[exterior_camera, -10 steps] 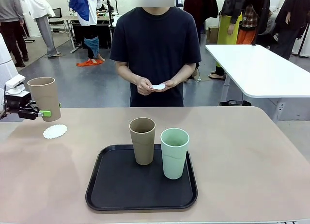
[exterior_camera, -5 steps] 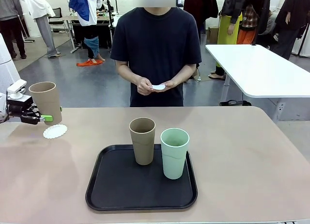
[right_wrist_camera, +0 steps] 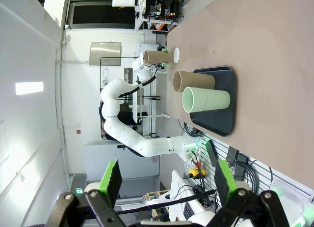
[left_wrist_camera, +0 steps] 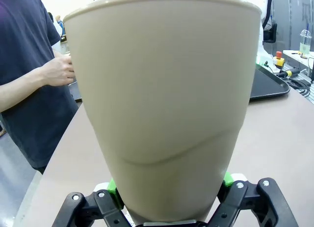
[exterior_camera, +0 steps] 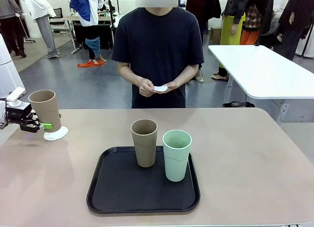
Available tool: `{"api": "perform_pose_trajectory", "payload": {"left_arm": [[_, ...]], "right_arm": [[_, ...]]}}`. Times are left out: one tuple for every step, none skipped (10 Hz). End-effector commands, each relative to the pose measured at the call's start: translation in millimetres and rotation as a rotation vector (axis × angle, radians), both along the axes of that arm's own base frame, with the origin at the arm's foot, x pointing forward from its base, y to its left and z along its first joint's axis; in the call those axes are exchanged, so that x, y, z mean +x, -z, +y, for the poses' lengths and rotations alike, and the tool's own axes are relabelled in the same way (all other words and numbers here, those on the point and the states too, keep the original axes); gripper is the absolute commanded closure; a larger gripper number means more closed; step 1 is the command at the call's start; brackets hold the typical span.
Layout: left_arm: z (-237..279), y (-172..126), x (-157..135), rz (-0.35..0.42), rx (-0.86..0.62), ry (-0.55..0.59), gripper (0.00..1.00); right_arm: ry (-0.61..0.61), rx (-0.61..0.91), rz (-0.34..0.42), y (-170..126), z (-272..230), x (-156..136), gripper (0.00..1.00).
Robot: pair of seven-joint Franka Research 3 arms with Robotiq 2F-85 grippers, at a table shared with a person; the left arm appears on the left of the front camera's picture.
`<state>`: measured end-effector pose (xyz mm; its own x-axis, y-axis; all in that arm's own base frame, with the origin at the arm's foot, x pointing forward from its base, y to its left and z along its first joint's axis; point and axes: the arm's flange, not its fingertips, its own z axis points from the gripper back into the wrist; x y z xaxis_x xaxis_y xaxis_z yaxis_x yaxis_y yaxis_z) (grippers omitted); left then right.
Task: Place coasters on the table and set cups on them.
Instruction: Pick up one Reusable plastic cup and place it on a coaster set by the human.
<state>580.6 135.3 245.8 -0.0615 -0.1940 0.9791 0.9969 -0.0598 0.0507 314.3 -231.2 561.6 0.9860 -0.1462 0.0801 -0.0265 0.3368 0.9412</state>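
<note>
Tan cup (exterior_camera: 45, 109): upright, at the far left of the desk (exterior_camera: 245, 158), held low on its body by my left tool (exterior_camera: 48, 124). The tool comes in level from the left edge, and its green pads (left_wrist_camera: 112, 187) are clamped on either side of the cup near the base. In the left wrist view the cup (left_wrist_camera: 167, 104) rises straight up from between the fingers, rim on top.

Coaster (exterior_camera: 55, 134): a white lacy round lying flat on the desk right under this cup, with its edge showing past the cup's base on the right and front. I cannot tell whether the base is seated on the paper or a hair above it.

Tray (exterior_camera: 117, 187): black, at the front middle of the desk. A second tan cup (exterior_camera: 144, 142) and a green cup (exterior_camera: 176, 155) stand upright on it, just beside each other, the green one to the right and nearer me.

Right tool (right_wrist_camera: 167, 180): fingers apart, nothing between them, held well away from the desk.

Person: stands at the far side of the desk, both hands (exterior_camera: 157, 87) together at waist height holding a small white paper piece (exterior_camera: 160, 88), too small to see its edge.
</note>
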Motion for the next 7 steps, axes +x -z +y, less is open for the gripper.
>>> {"api": "perform_pose_trajectory", "payload": {"left_arm": [[0.4, 5.7, 2.5, 0.029, -0.023, 0.025, 0.21], [1.9, 6.6, 9.6, 0.049, -0.034, 0.027, 0.21], [2.4, 8.4, 13.0, 0.059, -0.039, 0.027, 0.21], [3.5, 13.5, 10.8, 0.064, -0.046, 0.019, 0.21], [4.4, 14.5, 13.8, 0.079, -0.051, 0.027, 0.21], [5.5, 14.4, 16.9, 0.086, -0.050, 0.030, 0.21], [6.4, 20.1, 14.5, 0.095, -0.058, 0.025, 0.21]], "right_arm": [[0.000, 0.000, -0.013, 0.7, 0.4, 1.2, 0.00], [0.000, 0.000, -0.013, 0.7, 0.4, 1.2, 0.00], [0.000, 0.000, -0.013, 0.7, 0.4, 1.2, 0.00], [0.000, 0.000, -0.013, 0.7, 0.4, 1.2, 0.00], [0.000, 0.000, -0.013, 0.7, 0.4, 1.2, 0.00], [0.000, 0.000, -0.013, 0.7, 0.4, 1.2, 0.00], [0.000, 0.000, -0.013, 0.7, 0.4, 1.2, 0.00]]}}
